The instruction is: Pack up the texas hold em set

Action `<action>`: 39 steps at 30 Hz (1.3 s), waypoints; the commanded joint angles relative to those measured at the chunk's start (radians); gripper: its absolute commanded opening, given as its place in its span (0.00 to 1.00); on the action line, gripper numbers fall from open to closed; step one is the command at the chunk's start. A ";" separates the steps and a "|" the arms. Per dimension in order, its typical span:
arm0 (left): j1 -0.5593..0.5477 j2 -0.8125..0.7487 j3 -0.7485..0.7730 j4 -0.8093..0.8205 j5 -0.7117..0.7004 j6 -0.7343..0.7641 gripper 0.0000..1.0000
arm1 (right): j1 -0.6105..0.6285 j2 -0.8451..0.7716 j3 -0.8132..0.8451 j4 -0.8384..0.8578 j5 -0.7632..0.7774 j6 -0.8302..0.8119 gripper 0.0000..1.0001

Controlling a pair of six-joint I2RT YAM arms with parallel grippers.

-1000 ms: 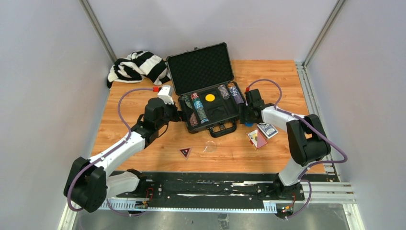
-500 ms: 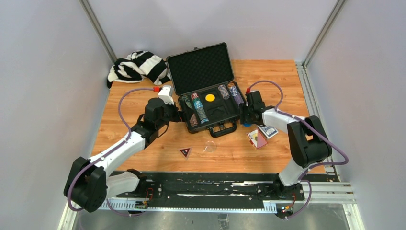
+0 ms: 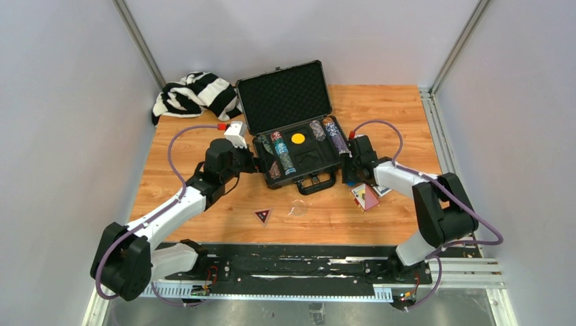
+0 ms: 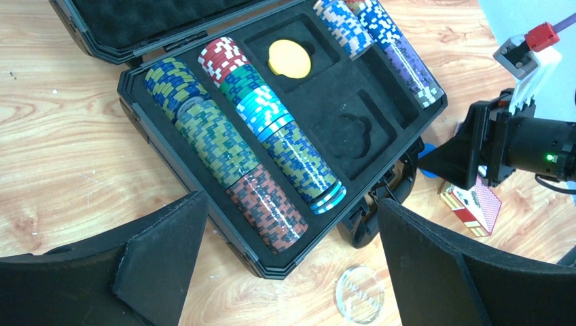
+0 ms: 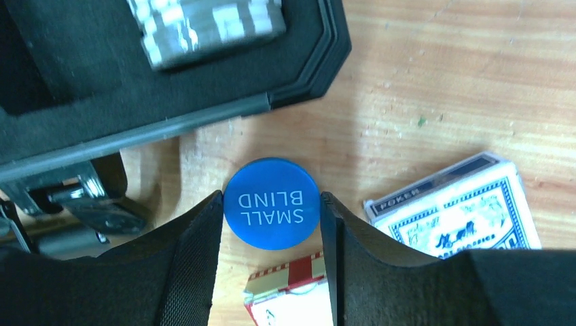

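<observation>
wooden table [image 3: 380,109], grey-walled bay. striped cloth [image 3: 193,94] at far left corner.
- black case [image 3: 285,95]: centre of table, lid up, foam-lined.
- chip stacks [image 4: 265,136]: lying in rows in the case's slots.
- yellow disc [image 4: 289,57]: in a round recess of the case.
- blue disc [image 5: 272,203]: marked "small blind", on the table just beside the case's right near corner.
- blue-backed deck [image 5: 462,204] and red deck [image 5: 292,299]: on the table near the blue disc.
- clear disc [image 4: 360,293]: on the table in front of the case.
- left gripper [image 4: 292,207]: fingers wide apart, empty, at the case's left side.
- right gripper [image 5: 272,202]: fingers pressed against both sides of the blue disc.
</observation>
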 commanded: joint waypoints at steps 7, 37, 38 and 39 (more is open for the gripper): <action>-0.003 0.011 0.002 0.035 0.018 -0.009 1.00 | 0.025 -0.111 -0.045 -0.164 -0.002 0.011 0.49; -0.004 0.152 0.097 0.029 0.236 -0.100 0.98 | 0.120 -0.198 0.027 -0.177 0.028 -0.056 0.50; -0.004 0.168 0.106 0.029 0.262 -0.110 0.98 | 0.138 -0.200 0.034 -0.177 0.032 -0.058 0.50; -0.004 0.181 0.114 0.029 0.279 -0.118 0.98 | 0.151 -0.202 0.035 -0.178 0.037 -0.062 0.51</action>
